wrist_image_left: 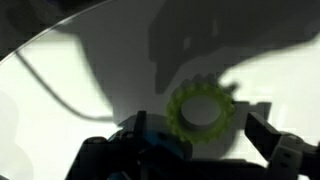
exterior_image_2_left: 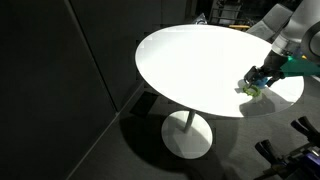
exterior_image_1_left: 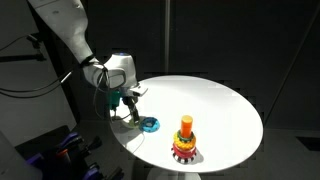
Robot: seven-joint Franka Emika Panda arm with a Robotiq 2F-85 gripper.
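On the dark room's white tabletop (exterior_image_1_left: 215, 100), the ring (wrist_image_left: 203, 110) lay ungripped. The fingers (wrist_image_left: 262, 135) gaped wide, apparently straddling it, holding nothing.

A ring-stacking toy (exterior_image_1_left: 185, 138) stands upright on the round white table (exterior_image_1_left: 215, 98), near its edge.

Wrist view blurry: green ring (wrist_image_left: 203, 110) soft, hand (wrist_image_left: 204, 138) cut off at btm edge.

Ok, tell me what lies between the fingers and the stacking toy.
A blue ring lies on the table between the fingers and the stacking toy, close to the fingers; beyond it the tabletop is bare. An exterior view shows this.
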